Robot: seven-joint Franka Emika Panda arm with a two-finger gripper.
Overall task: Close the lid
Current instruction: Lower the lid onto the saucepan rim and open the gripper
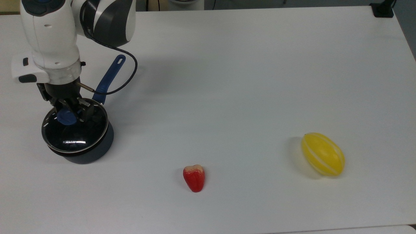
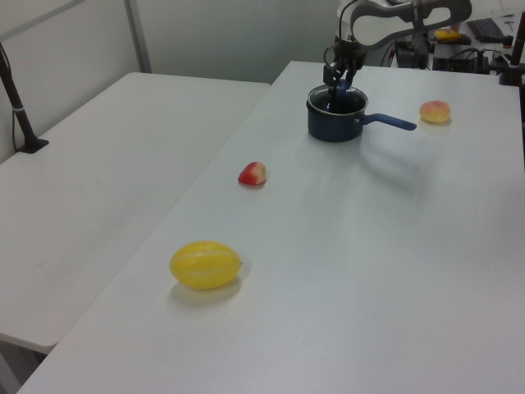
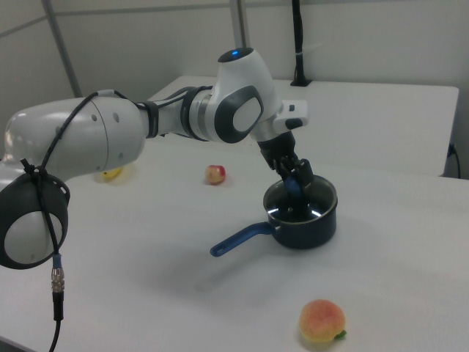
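**Now the lid sits over the pan, knob gripped**

Over at the top view's left, the gripper (image 1: 69, 112) is closed around the blue knob (image 1: 66, 117) of the lid (image 1: 75, 131), its two fingers pinching the knob from either side. The lid, clear glass with a metal rim, lies over the mouth of the black saucepan (image 1: 85, 155), tilted a little, its white lettering towards the near edge of the top view. Whether the rim is fully seated all round I cannot tell. The saucepan's blue handle (image 1: 108, 78) points away to the far side in the top view, passing beside the arm's black cable (image 1: 129, 81).

From the right view the gripper (image 3: 297, 178) comes down at a slant onto the lid (image 3: 299, 204), and the handle (image 3: 238, 239) sticks out to the right view's left. A peach-coloured fruit (image 3: 322, 323) lies near the front there, well apart from the pan.

On the white table (image 1: 247, 65), a red fruit (image 1: 194, 178) lies nearer the top view's middle and a yellow melon (image 1: 322, 154) far off to the top view's right. In the left view the saucepan (image 2: 335, 122) stands at the far end of the table, the melon (image 2: 205, 264) nearest.
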